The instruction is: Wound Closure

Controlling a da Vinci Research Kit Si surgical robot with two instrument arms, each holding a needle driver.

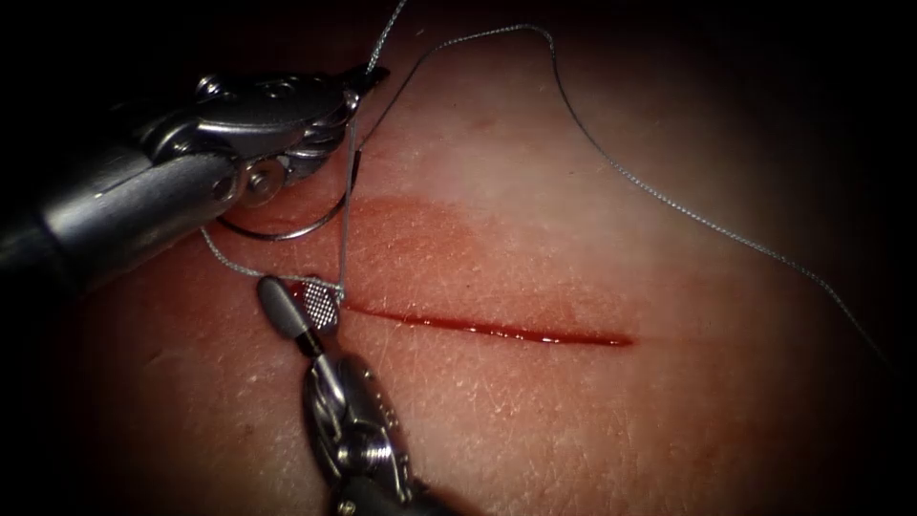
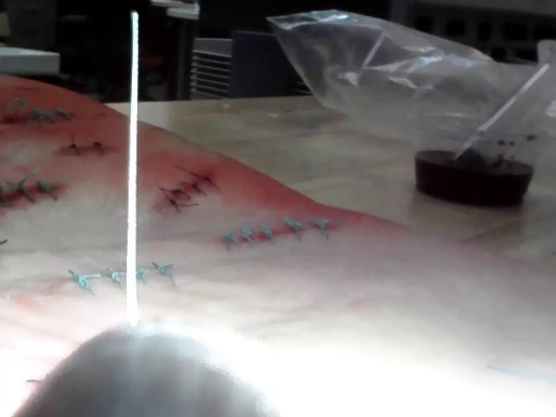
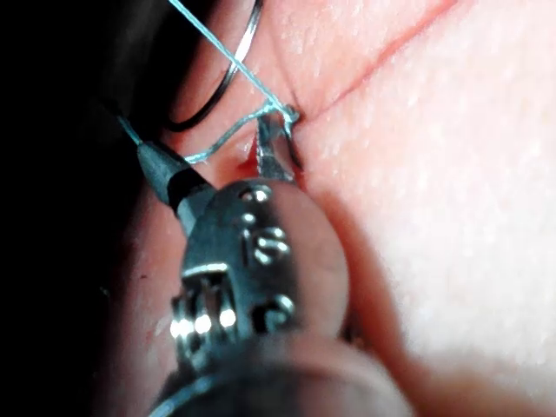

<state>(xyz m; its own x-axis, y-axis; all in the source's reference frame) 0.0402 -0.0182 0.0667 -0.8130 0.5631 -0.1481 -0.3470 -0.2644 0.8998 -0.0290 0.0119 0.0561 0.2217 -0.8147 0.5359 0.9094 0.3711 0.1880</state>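
Note:
The tissue [image 1: 535, 420] carries a red cut [image 1: 497, 331] running left to right. My left tool [image 1: 361, 84] comes in from the upper left, its jaws shut on the thread [image 1: 346, 191], which runs taut straight down to the cut's left end. The curved needle [image 1: 287, 235] lies under that tool, above the cut, out of the tissue; neither tool's jaws are on it. My right tool [image 1: 299, 306] rises from below with its jaws open at the cut's left end, beside the thread's entry. The right wrist view shows the right tool [image 3: 217, 161], the needle [image 3: 234, 69] and the thread [image 3: 217, 48].
A long slack strand of thread [image 1: 669, 201] loops across the tissue toward the right. A short tail [image 1: 229, 260] lies left of the cut. In the left wrist view, older stitch rows [image 2: 269, 230] mark the tissue, with a plastic bag [image 2: 417, 69] and a dark dish [image 2: 473, 178] beyond.

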